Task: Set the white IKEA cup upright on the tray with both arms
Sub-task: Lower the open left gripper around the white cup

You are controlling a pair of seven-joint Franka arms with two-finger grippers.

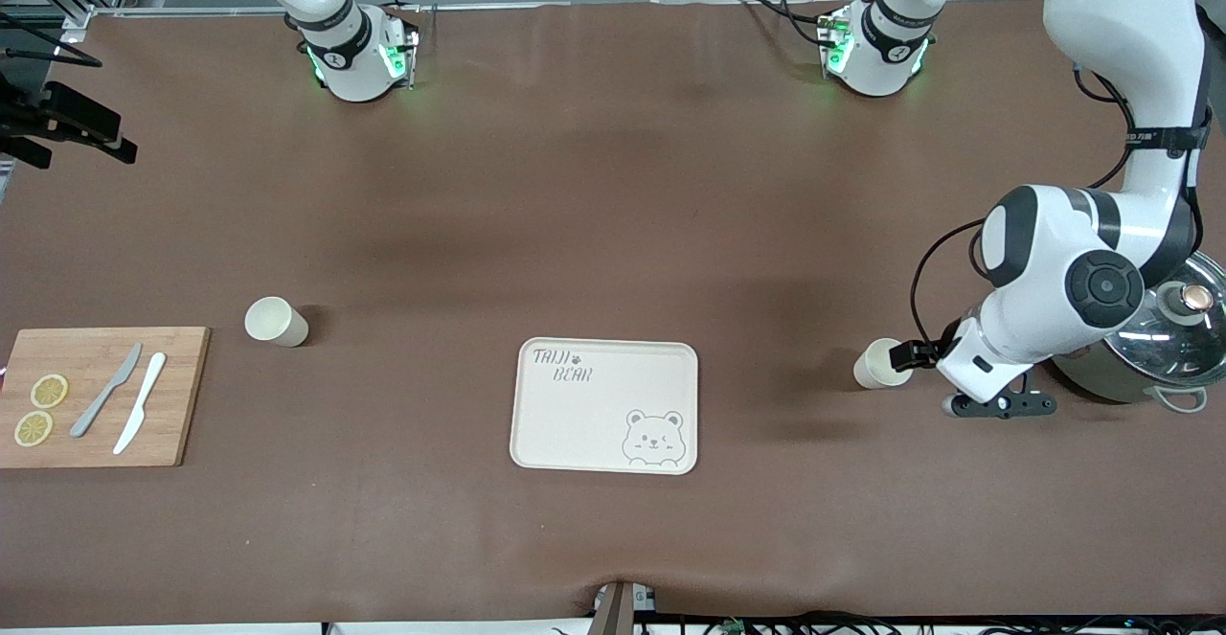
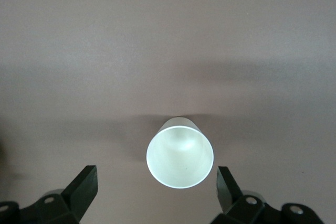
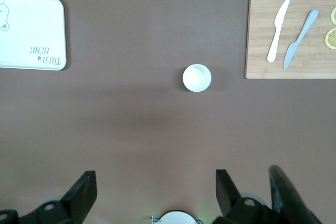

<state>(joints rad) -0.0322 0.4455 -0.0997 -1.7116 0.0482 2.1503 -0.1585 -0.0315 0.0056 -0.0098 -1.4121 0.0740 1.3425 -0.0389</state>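
Left gripper [image 1: 905, 355] above a cup [image 1: 878, 364], jaws wide open well over its mouth, no contact.
Tray [image 1: 536, 424] bare at its 9 o'clock; right gripper [image 3: 152, 195] high, spread, empty.

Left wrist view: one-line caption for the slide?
Left gripper open, fingers above a white cup standing on the brown table, mouth toward the camera.
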